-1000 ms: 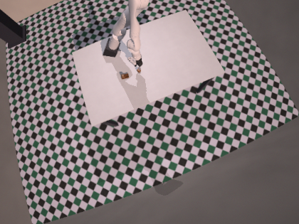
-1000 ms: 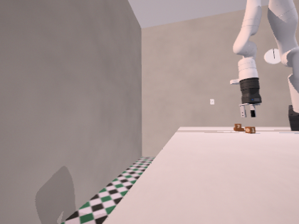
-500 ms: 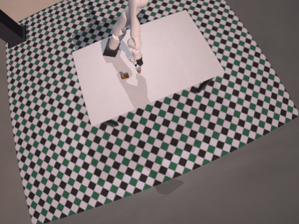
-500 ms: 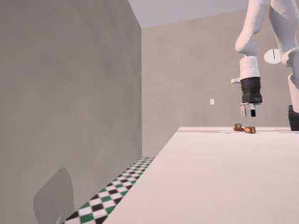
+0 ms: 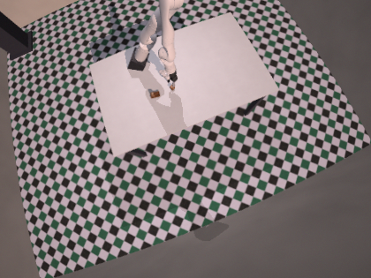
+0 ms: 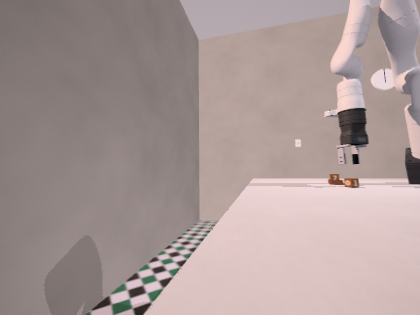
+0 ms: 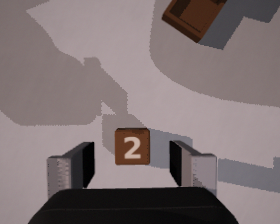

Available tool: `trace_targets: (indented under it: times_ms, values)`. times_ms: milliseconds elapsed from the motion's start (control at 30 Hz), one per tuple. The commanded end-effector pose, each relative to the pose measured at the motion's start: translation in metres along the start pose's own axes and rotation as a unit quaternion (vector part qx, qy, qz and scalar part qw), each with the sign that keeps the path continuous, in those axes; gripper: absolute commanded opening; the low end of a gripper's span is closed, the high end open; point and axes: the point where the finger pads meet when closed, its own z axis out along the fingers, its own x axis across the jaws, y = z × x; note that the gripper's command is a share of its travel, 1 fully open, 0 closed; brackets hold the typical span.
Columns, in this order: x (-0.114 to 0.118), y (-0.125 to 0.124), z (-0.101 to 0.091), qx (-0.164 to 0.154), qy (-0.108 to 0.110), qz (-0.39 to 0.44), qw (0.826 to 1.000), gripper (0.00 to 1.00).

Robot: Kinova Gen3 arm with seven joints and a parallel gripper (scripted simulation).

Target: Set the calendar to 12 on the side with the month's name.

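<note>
The gripper [image 7: 132, 162] is held fully open and empty above the table [image 5: 221, 61]. A brown cube [image 7: 132, 146], with 2 uppermost, is seen between the spread fingers. The brown tray [image 7: 194, 17] is located nearby, apart from this cube.

top: high, far, oblique | exterior: table-level, sideways | wrist: near, downward | shared: table [image 5: 221, 56]
</note>
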Motion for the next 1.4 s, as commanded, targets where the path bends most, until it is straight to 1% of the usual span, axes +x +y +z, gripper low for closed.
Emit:
trace_targets:
  times_ms: [0,700,1033,1100,1367]
  values:
    - [-0.0003,-0.0001,-0.0002,0.0,0.0,0.0,1.0,1.0]
    - [0.0008,-0.0008,-0.0003,0.0,0.0,0.022,1.0,1.0]
    - [0.0034,-0.0021,-0.0005,0.0,0.0,0.074,0.997,1.0]
    - [0.0034,-0.0021,-0.0005,0.0,0.0,0.074,0.997,1.0]
    - [0.0067,-0.0035,-0.0008,0.0,0.0,0.143,0.99,1.0]
